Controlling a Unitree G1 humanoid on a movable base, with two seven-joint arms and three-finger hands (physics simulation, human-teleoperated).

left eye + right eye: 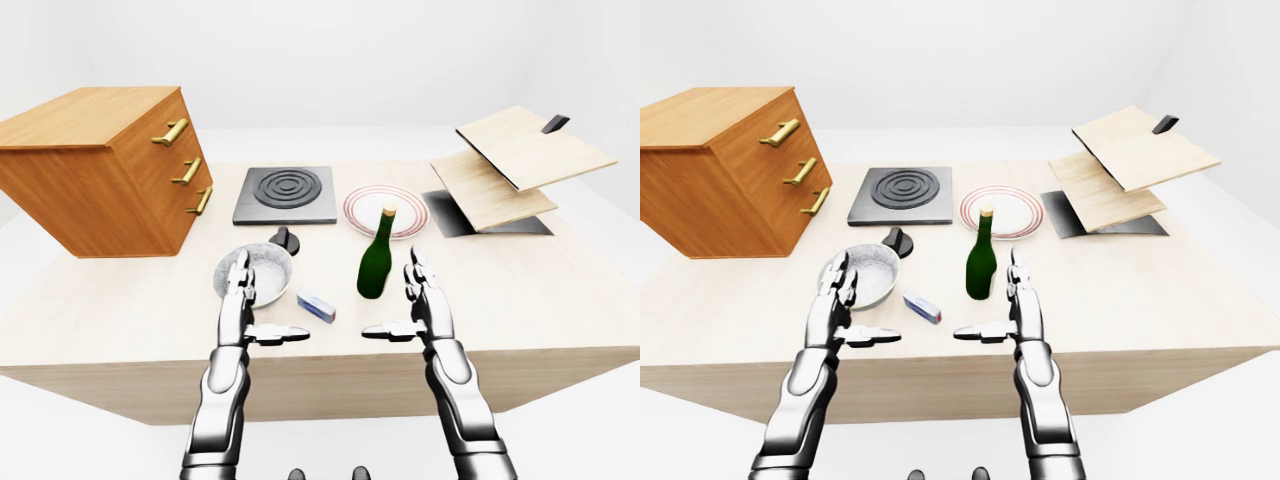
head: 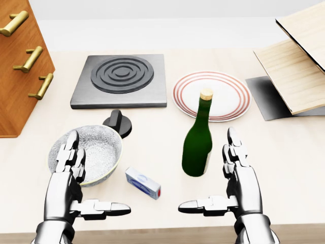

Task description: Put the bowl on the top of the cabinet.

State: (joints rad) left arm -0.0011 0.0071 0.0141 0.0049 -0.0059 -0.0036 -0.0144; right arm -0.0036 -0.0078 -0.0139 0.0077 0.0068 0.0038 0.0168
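A grey patterned bowl sits on the pale wooden table, at the lower left of the head view. My left hand is open, its fingers upright over the bowl's near-left rim and its thumb pointing right. My right hand is open too, just right of a green bottle, holding nothing. The wooden cabinet with three brass handles stands at the left, its flat top bare in the left-eye view.
A black hotplate and a red-rimmed plate lie above the bowl. A black knob sits beside the bowl's upper right rim. A small blue-white box lies between my hands. Stacked wooden boards occupy the right.
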